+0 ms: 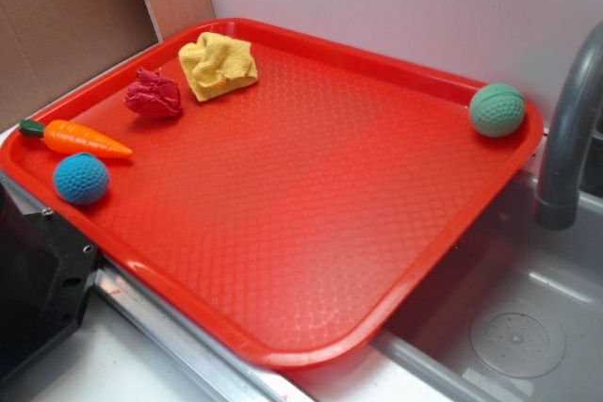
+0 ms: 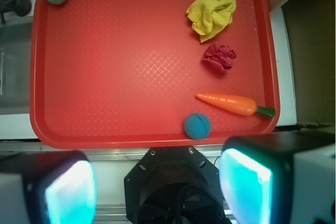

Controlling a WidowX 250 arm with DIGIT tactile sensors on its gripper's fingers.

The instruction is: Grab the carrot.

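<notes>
Orange and glossy: the carrot [image 1: 83, 139], lying flat on the red tray [image 1: 311, 195] close to its left rim in the exterior view. Long axis roughly level across that picture, dipping slightly toward the tip; dark green stub toward the tray's left corner, tapered point aimed toward the tray's middle. In the wrist view, same carrot [image 2: 229, 104] near the lower right corner of the tray [image 2: 115, 72], point to the left, green top to the right and almost at the rim, axis slanting gently down toward the stub.

Just beside it, a blue dimpled ball [image 1: 80, 179], close to the carrot's body but apart from it; in the wrist view the ball [image 2: 197, 126] sits below the carrot's pointed half, near the tray's lower edge. Farther in, a wrinkly red cloth lump [image 1: 154, 95], and next to that a crumpled yellow cloth [image 1: 218, 65], the two nearly touching. Well apart, in the far corner, a green ball [image 1: 497, 109]. Right of the tray, a grey faucet [image 1: 573, 129] curving over a sink basin [image 1: 528, 327].

Gripper [image 2: 157, 184] seen only in the wrist view: two blurred fingers [image 2: 247, 184] glowing teal at the bottom of the frame, spread wide, nothing between them. Held off the tray's near edge, above the black robot base [image 2: 173, 182], away from the carrot and touching none of the objects.
</notes>
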